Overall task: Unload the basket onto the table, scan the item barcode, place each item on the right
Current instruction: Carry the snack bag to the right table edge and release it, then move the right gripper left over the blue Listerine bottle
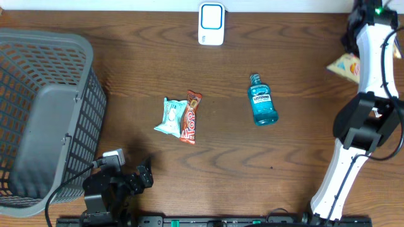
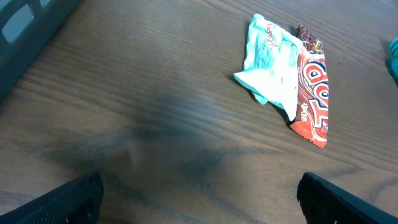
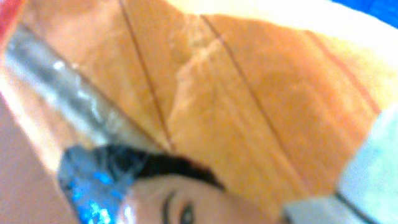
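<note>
Item to scan: orange packet, at the far right edge of the table, beside the right arm's wrist. It fills the right wrist view, with a printed face visible, too close and blurred to make out any barcode.
Right gripper: closed tight; it appears to grip the orange packet, though the fingers themselves are hidden.
Left gripper: fingers spread wide, holding nothing, low over bare wood at the near-left.
Scanner: white and blue, at the far edge, centre, well apart from the packet.
Mouthwash bottle: blue, lying flat, between the scanner and the right arm.
Teal wrapper: mid-table, touching the red bar.
Red bar: just right of the teal wrapper.
Basket: grey mesh, takes up the left side, near the left arm.
Open room: bare wood between scanner and bottle, and along the near edge.
</note>
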`<state>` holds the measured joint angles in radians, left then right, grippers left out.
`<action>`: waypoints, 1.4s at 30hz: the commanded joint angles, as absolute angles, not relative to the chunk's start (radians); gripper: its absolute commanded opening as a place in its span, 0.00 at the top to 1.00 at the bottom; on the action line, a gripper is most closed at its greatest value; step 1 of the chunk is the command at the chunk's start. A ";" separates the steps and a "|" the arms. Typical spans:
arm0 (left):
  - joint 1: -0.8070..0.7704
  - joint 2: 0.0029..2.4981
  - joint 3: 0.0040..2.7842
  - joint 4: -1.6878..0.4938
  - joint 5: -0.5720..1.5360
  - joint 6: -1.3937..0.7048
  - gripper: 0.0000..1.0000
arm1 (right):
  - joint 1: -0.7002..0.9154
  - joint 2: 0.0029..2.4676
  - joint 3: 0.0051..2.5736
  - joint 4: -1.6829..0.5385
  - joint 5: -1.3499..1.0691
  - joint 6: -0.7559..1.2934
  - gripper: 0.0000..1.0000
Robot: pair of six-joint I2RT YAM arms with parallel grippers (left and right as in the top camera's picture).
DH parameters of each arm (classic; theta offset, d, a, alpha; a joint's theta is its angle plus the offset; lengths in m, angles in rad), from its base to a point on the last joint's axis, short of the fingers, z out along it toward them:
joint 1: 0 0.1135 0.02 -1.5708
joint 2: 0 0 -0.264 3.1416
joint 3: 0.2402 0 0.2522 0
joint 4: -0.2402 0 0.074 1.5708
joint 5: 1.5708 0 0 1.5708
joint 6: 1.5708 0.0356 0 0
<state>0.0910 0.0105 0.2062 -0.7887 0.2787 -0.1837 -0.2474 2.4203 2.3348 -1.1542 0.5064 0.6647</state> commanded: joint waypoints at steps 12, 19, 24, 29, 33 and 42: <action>0.095 0.009 0.202 -0.859 0.279 -0.185 0.02 | -0.500 2.494 2.394 -1.143 0.566 0.586 0.52; 0.095 0.009 0.202 -0.859 0.279 -0.185 0.02 | -0.524 2.292 2.442 -1.154 0.134 0.586 0.01; 0.095 0.009 0.202 -0.859 0.279 -0.185 0.02 | -0.474 2.117 2.442 -1.203 -0.175 0.586 0.01; 0.095 0.009 0.202 -0.859 0.279 -0.185 0.02 | -0.276 1.990 2.442 -1.326 -0.171 0.585 0.01; 0.095 0.009 0.202 -0.859 0.279 -0.185 0.02 | -0.114 1.982 2.441 -1.416 -0.159 0.546 0.01; 0.095 0.009 0.202 -0.859 0.279 -0.185 0.02 | 0.259 1.998 2.358 -1.549 0.079 0.533 0.01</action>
